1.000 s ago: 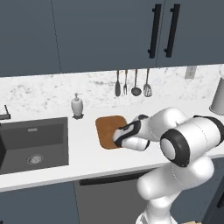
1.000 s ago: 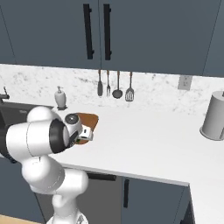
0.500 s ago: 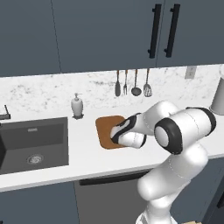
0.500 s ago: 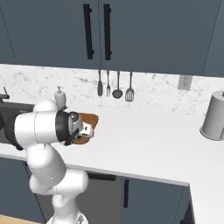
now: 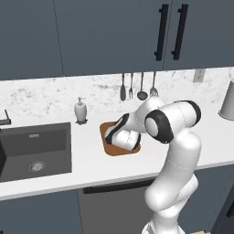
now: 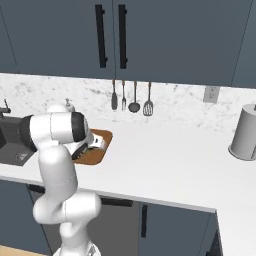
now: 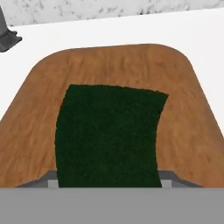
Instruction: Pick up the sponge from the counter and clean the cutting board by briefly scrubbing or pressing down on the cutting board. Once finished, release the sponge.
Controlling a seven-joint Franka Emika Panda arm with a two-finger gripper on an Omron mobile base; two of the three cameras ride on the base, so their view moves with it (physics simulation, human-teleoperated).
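Gripper (image 7: 107,181) clamps the dark green rectangular sponge (image 7: 109,135) over the brown rounded wooden cutting board (image 7: 183,109), sponge's long axis running toward frame top.

White glossy arm (image 5: 178,151), rounded bulky segments, dark grey-black joint rings, black-and-white hand, thick white base column.

Dark green sponge (image 7: 109,135) with a rough nap, on a brown, wood-grained cutting board (image 7: 183,109); the surface (image 5: 91,157) is white with faint grey speckles, the sink basin (image 5: 34,151) dark grey
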